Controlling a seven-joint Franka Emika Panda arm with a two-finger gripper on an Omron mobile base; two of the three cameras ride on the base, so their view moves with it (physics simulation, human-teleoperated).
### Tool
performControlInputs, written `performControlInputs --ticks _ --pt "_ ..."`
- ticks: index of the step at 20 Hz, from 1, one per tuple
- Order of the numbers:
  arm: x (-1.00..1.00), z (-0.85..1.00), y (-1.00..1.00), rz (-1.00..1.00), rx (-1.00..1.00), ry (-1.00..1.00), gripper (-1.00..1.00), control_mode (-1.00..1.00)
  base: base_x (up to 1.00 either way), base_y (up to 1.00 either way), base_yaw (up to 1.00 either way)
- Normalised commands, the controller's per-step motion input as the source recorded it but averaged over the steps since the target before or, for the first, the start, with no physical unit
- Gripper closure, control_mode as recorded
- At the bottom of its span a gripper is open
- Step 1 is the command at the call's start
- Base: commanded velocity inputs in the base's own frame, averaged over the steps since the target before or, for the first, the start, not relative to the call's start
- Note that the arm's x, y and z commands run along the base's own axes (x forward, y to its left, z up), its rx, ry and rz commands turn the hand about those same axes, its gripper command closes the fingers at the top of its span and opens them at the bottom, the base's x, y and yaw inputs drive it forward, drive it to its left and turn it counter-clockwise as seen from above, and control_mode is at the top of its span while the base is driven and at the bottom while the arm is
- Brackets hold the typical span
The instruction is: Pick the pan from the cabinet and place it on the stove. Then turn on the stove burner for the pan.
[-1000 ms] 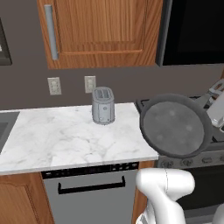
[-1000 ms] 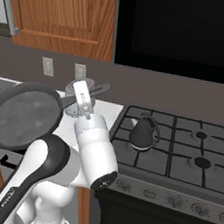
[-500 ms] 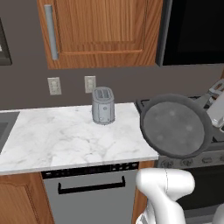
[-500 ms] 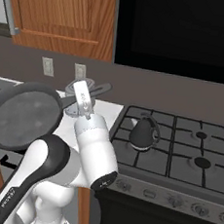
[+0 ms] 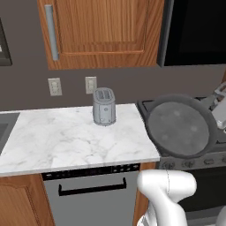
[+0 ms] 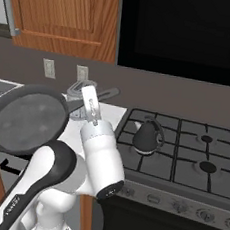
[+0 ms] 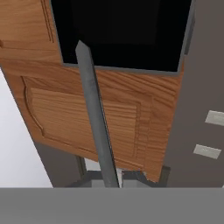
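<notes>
One step is half done — you have the pan [image 5: 183, 128] out of the cabinet [image 5: 106, 33] and in the air, tilted with its face toward you, over the seam between the marble counter [image 5: 66, 137] and the stove [image 6: 183, 154]. The gripper [image 6: 90, 104] is clamped tight on its long handle [image 7: 96, 118]. Next you must carry it right, level it, and lower it onto a free grate — clear of the kettle [image 6: 147, 135] on the near left burner.
</notes>
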Motion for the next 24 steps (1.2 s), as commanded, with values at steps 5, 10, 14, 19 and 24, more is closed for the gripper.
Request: performControlInputs --ticks 5,10,14,19,24 --pt "-0.07 -0.08 -0.54 -0.13 0.11 0.04 1.0 -1.0 0.0 0.0 0.0" --pt "-0.1 -0.17 -0.44 -0.26 0.07 0.07 1.0 -1.0 0.0 0.0 0.0" --pt "-0.08 -0.19 -0.31 -0.31 0.03 0.06 1.0 -1.0 0.0 0.0 0.0" --pt "-0.11 -0.1 -0.34 -0.35 0.07 0.02 1.0 -1.0 0.0 0.0 0.0" --pt "-0.19 0.0 -0.43 -0.32 0.08 0.0 1.0 -1.0 0.0 0.0 0.0"
